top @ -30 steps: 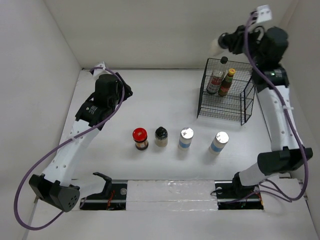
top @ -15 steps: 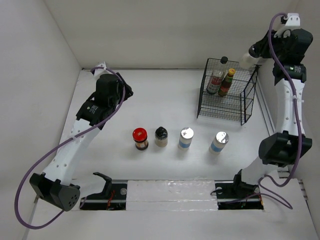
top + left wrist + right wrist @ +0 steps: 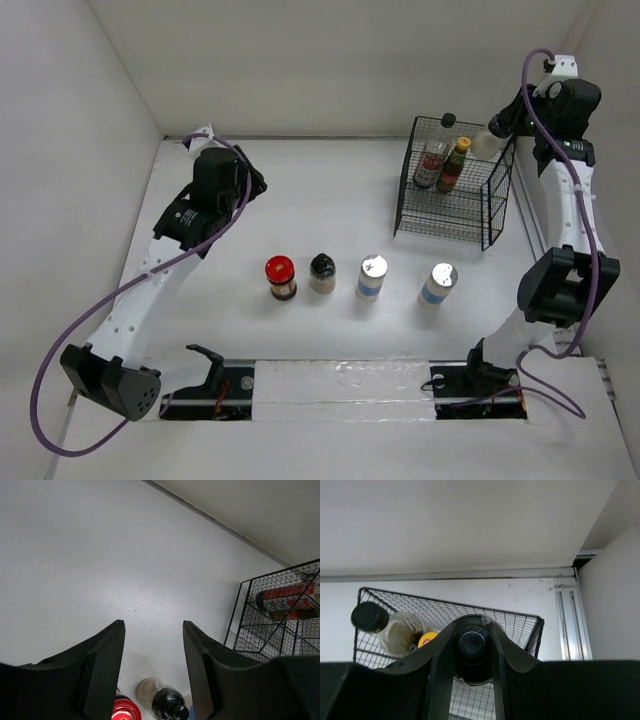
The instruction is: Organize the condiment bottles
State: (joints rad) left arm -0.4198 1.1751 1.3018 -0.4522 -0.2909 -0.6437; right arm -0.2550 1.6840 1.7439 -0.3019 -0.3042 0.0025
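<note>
- White-walled bay with a white counter. The black wire basket sits rear right.
- Change over the last second: my right arm has swung from above the basket's rear-left corner to its rear-right corner and dropped lower. The left arm hasn't moved.
- The right pincer is clamped on the cap of the cream black-capped bottle, which hangs upright below it.
- The right wrist view puts that cap over the basket's interior, near the rear-right corner. I can't tell whether the base is below the rim yet.
- My read: this is the lowering step for the third bottle, not yet released.
- The bottle has a cream body and a round black cap, with one finger on each side of the cap. A cap-only hold probably lets the body swing, so I'd lower it slowly.
- Already in the basket, left side: the dark-capped sauce bottle and the yellow-capped sauce bottle, close together.
- On the counter in a row near the front, left to right: red-lidded jar, black-capped jar, left-hand shaker, right-hand shaker.
- Both shakers are silver-topped and blue-banded. That leaves four still to move after this one.
- The left pincer has its jaws apart and is empty, parked over bare counter behind the row.
</note>
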